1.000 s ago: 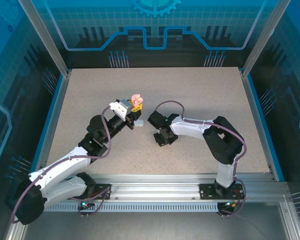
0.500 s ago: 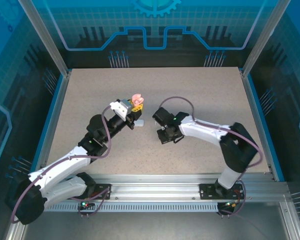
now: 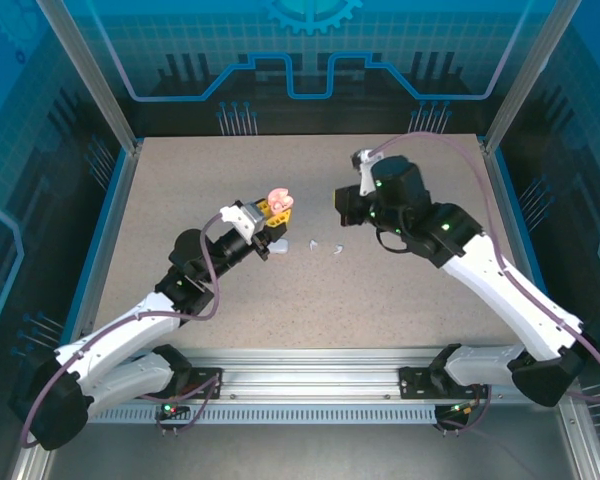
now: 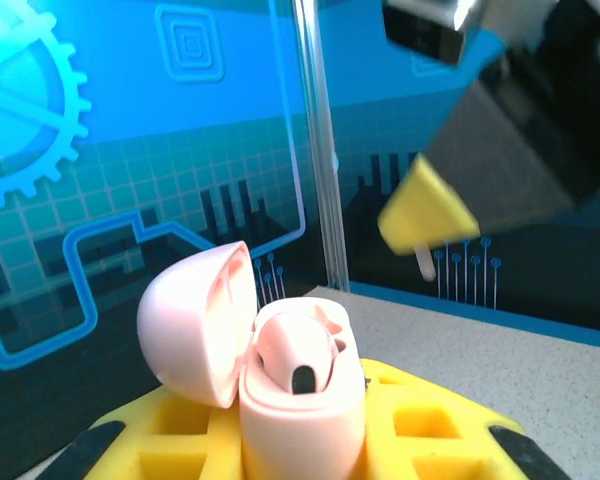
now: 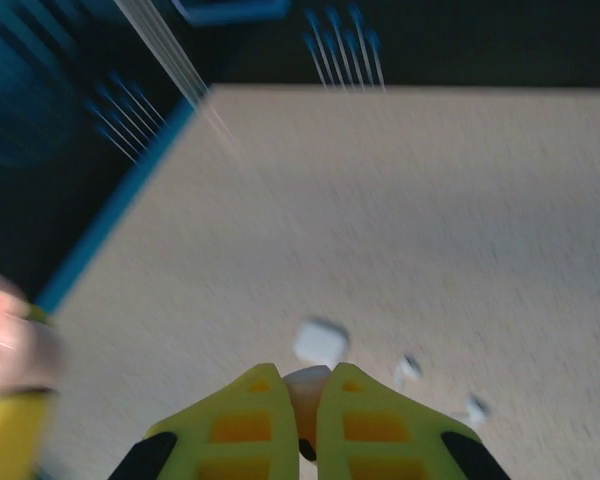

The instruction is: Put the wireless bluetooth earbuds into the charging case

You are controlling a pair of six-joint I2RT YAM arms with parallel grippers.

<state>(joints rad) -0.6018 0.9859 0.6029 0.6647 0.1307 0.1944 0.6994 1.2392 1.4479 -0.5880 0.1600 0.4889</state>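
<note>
Pink case (image 4: 280, 350) tight in left tool (image 4: 302, 440)

Left pincer (image 3: 272, 211) holds the pink charging case (image 3: 277, 197).

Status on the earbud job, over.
Left end effector shut on open pink charging case. Right end effector shut on small pale piece, likely an earbud. Loose earbuds on table; nothing blocking case.
</note>
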